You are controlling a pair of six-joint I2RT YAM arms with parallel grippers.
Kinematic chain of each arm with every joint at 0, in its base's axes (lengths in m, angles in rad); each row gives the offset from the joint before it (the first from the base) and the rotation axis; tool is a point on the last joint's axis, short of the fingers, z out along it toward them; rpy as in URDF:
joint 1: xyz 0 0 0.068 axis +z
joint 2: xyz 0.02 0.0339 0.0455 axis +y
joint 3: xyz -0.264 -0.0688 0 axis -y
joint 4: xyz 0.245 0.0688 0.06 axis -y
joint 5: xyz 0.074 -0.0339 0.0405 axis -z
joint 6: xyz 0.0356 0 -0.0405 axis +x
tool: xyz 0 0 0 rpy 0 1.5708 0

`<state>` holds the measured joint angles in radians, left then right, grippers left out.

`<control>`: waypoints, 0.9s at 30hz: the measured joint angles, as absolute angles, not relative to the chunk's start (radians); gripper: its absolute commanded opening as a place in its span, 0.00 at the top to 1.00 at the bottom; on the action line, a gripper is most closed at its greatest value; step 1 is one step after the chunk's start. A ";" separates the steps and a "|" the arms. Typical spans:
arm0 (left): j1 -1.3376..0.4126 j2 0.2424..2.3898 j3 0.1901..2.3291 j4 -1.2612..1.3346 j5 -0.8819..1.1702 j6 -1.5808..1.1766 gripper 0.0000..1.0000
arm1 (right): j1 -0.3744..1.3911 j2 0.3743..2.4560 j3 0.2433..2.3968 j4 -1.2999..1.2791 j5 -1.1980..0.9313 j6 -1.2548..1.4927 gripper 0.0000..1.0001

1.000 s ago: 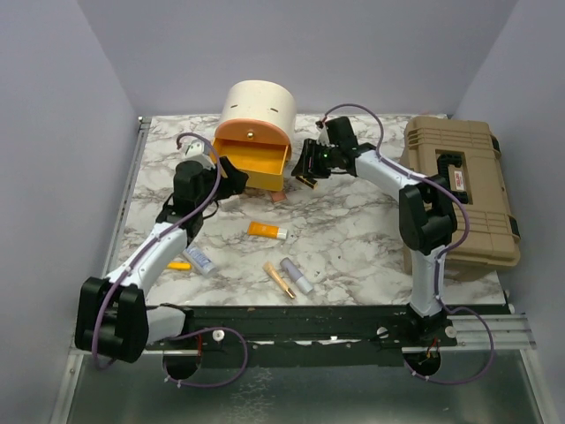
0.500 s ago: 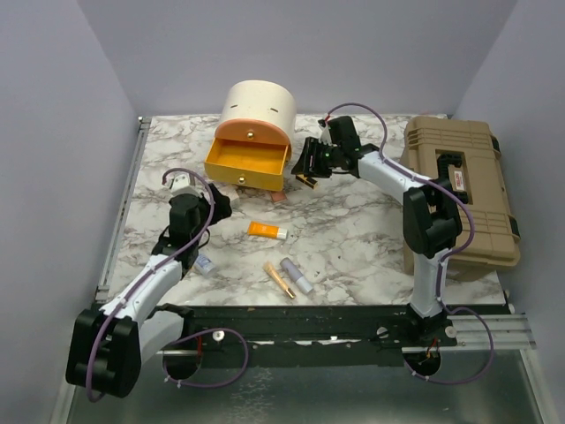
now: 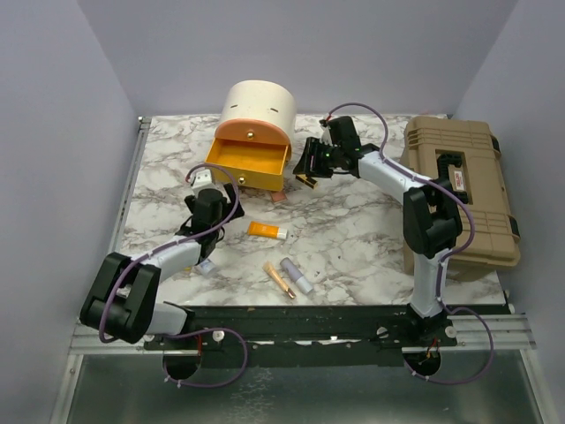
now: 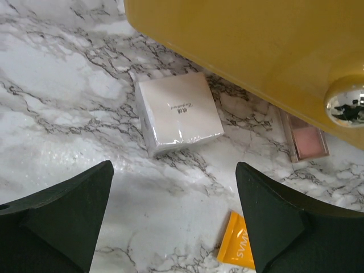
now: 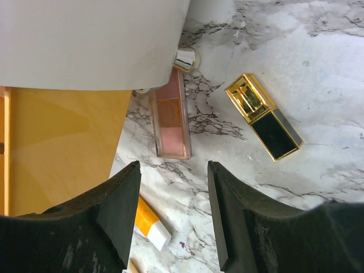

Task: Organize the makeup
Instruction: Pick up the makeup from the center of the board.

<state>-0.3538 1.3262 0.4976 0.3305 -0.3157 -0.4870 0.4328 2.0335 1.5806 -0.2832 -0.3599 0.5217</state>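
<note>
The top view shows my left gripper (image 3: 214,210) open low over the marble, near the open orange drawer (image 3: 247,164). From its wrist camera, the small white cube (image 4: 179,112) lies just ahead of the open left gripper (image 4: 173,170), nothing between the jaws. The pink palette (image 4: 307,140) pokes out from under the drawer, and the orange tube (image 4: 238,250) lies by the right finger. My right gripper (image 3: 309,168) hovers open beside the drawer. Ahead of the empty right gripper (image 5: 173,170) lie the pink palette (image 5: 170,120) and a gold-and-black tube (image 5: 264,116). Orange (image 3: 267,231), gold (image 3: 279,280) and lilac (image 3: 297,276) tubes lie mid-table.
The cream round case (image 3: 256,109) stands at the back, its drawer pulled out with a shiny knob (image 4: 346,101). A big tan toolbox (image 3: 459,187) fills the right side. A whitish tube (image 3: 205,264) shows partly under my left arm.
My left gripper has drawn back from the drawer toward the near side, swung right and opened wider. The drawer has not moved. The right arm has barely moved.
</note>
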 measured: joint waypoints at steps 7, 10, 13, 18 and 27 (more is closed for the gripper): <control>-0.354 1.424 0.520 0.447 -0.328 -0.471 0.12 | 0.433 2.026 1.581 -0.287 -0.341 0.515 0.44; -0.354 1.459 0.538 0.472 -0.330 -0.474 0.14 | 0.433 2.026 1.581 -0.290 -0.341 0.514 0.43; -0.354 1.479 0.543 0.491 -0.339 -0.477 0.18 | 0.433 2.026 1.581 -0.290 -0.341 0.514 0.44; -0.354 1.514 0.545 0.501 -0.354 -0.481 0.24 | 0.433 2.026 1.581 -0.291 -0.341 0.514 0.43; -0.355 1.524 0.519 0.514 -0.376 -0.505 0.55 | 0.433 2.026 1.581 -0.298 -0.342 0.514 0.43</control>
<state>-0.3550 1.5242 0.5190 0.5137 -0.3759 -0.5045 0.4328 2.0262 1.5810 -0.2977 -0.3416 0.5140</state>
